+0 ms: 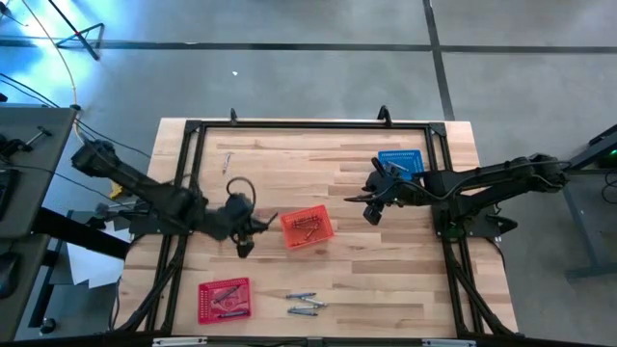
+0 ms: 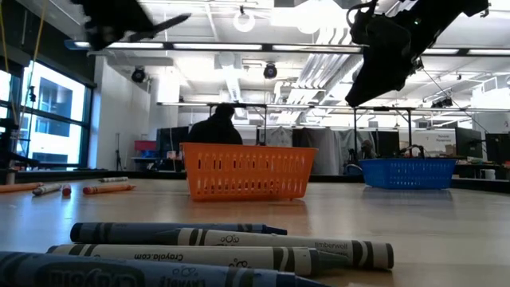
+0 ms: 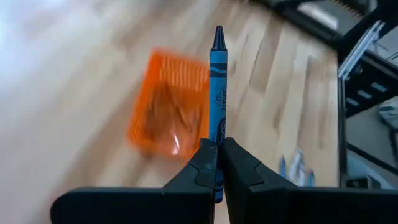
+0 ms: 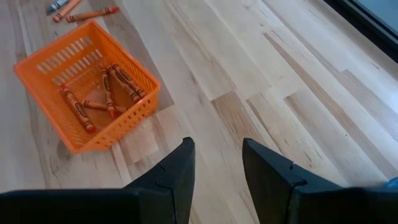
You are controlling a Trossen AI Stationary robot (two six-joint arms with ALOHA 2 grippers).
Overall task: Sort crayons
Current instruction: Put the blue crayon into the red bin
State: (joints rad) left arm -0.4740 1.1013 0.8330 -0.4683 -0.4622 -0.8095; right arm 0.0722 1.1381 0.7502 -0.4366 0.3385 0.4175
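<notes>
I have a blue crayon (image 3: 217, 93) pinched between the fingers of the left gripper (image 3: 217, 163), its tip pointing forward past the jaws; in the high view that gripper (image 1: 253, 229) hangs over the middle of the table (image 1: 386, 289), just left of the orange basket (image 1: 307, 227). That basket sits near the table's centre and holds several red-orange crayons (image 4: 102, 96) lying crossed on its floor. More loose crayons (image 1: 304, 304), bluish and grey, lie side by side at the near edge of the table; in the low view they fill the foreground (image 2: 231, 247). Left of them a red basket (image 1: 224, 300) has a few sticks in it, though I cannot tell their colours. At the far right a blue basket (image 1: 401, 161) stands just beside the right gripper (image 1: 374, 202), whose fingers (image 4: 180, 174) stand apart with nothing between them, above bare wood between the blue and orange baskets. Two orange crayons (image 4: 92, 14) lie on the boards beyond the orange basket in the right wrist view. A small pale stick (image 1: 227, 160) rests alone toward the far left. Beyond the table, a person (image 2: 219, 127) shows behind the orange basket in the low view.
</notes>
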